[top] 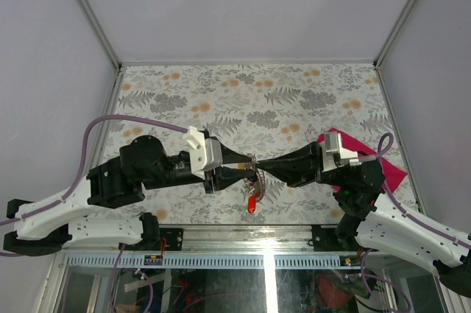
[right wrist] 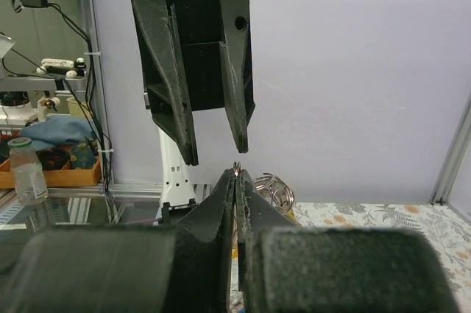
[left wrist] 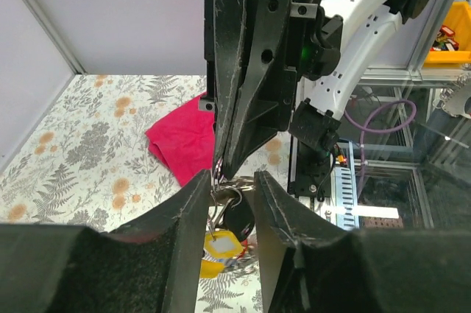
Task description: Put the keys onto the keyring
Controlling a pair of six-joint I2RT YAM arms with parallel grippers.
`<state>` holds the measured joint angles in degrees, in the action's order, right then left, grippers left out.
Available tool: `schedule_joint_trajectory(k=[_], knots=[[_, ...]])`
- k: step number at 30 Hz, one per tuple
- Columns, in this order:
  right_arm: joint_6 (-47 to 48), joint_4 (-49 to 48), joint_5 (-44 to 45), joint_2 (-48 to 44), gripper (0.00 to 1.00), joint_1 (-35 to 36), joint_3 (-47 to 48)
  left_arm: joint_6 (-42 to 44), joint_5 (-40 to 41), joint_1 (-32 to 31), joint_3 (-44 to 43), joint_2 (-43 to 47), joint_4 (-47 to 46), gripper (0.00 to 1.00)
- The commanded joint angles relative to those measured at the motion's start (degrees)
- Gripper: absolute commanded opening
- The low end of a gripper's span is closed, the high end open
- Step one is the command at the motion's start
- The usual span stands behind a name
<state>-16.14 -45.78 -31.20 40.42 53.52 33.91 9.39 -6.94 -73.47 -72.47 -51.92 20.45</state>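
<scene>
Floral-print table covering (top: 221, 99), grey ferns and orange blossoms on a pale ground, flat across the whole work surface; crumpled magenta cloth (top: 392, 171) lying on it at the right side, only partly visible from above; plain pale grey walls (top: 243, 4) on three sides; aluminium frame posts (top: 88, 11) running to the far corners. Left wrist view, off the table: yellow plastic bin (left wrist: 458, 33) with small red items inside. Right wrist view, background bench: clear bottle with greenish cap (right wrist: 27, 173) at left end of orange tray (right wrist: 73, 174); bunched blue cloth (right wrist: 62, 132) in or behind tray, unclear which.
</scene>
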Motion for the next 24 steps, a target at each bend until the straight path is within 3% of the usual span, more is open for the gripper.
schedule_joint_trajectory(k=[1, 8, 24], knots=[[-0.8, -5.5, -1.6, -0.4, 0.0, 0.1, 3.9, 1.4, -2.2, -0.1, -1.7, 0.5, 1.8, 0.29], [-1.1, -5.9, -2.1, -0.1, 0.0, 0.0, 4.0, 1.5, -2.1, -0.1, -1.9, 0.0, 2.7, 0.24], [-2.1, -6.0, -6.2, 0.9, 0.0, 0.0, 4.6, 1.5, 0.4, -0.1, -1.2, 0.2, 1.8, 0.27]])
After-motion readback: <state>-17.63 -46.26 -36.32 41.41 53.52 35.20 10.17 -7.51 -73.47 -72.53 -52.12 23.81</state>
